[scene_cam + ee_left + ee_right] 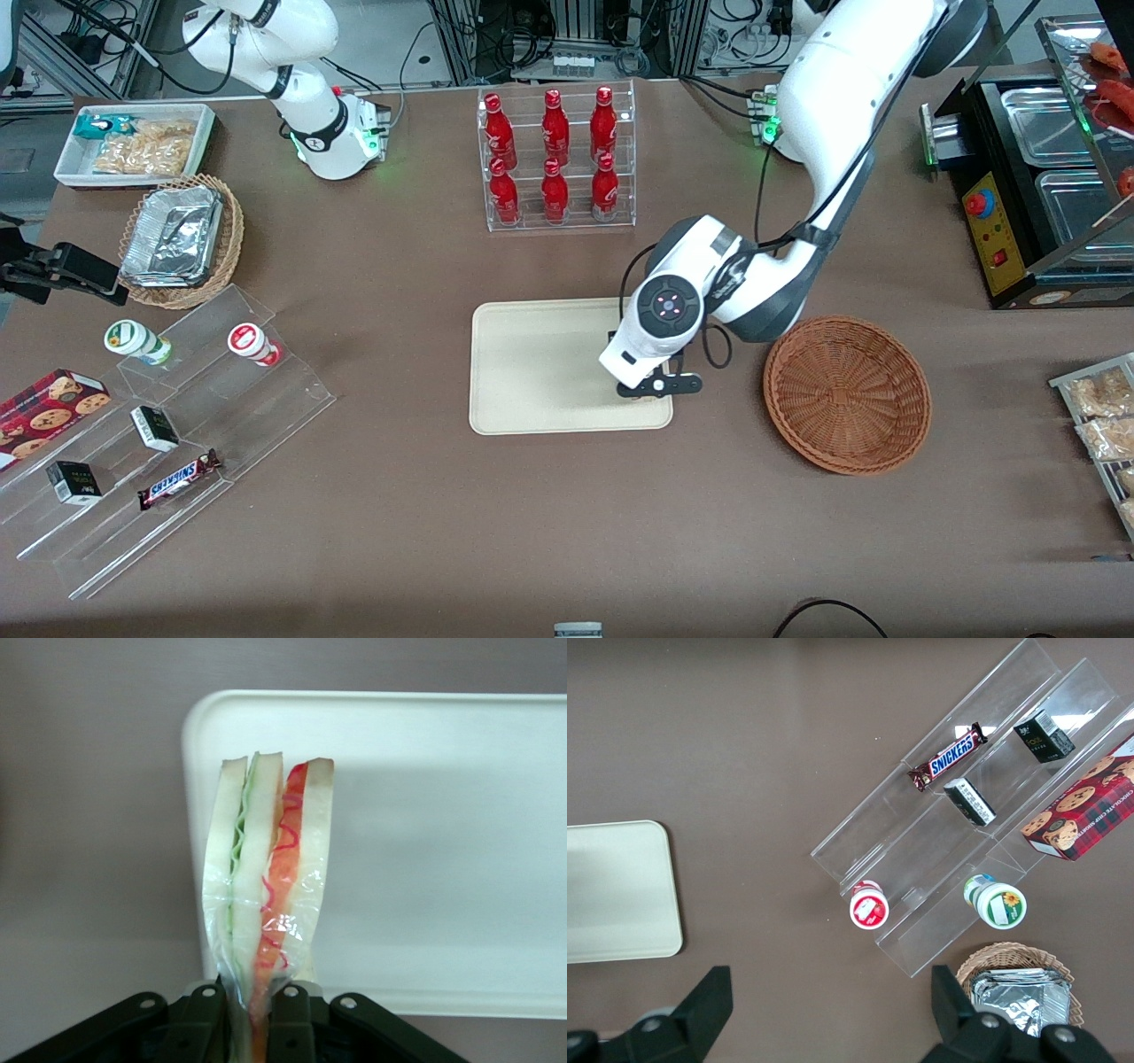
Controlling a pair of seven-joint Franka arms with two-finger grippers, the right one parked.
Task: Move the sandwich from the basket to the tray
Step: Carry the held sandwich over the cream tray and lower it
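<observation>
My left gripper (649,383) hangs above the cream tray (532,372), over the end closest to the round reddish-brown basket (846,394). In the left wrist view the gripper (252,1020) is shut on the sandwich (266,877), a plastic-wrapped wedge of white bread with green and red filling. The wedge points away from the fingers, and its tip lies over the tray near a rounded corner. In the front view the arm hides the sandwich. Nothing shows in the basket, which stands on the table beside the tray, toward the working arm's end.
A clear rack of red bottles (555,159) stands farther from the front camera than the tray. Acrylic stepped shelves (177,425) with snacks, a tan basket of foil containers (177,239) and a white bin (133,142) lie toward the parked arm's end. A black appliance (1028,195) and bagged snacks (1103,416) lie toward the working arm's end.
</observation>
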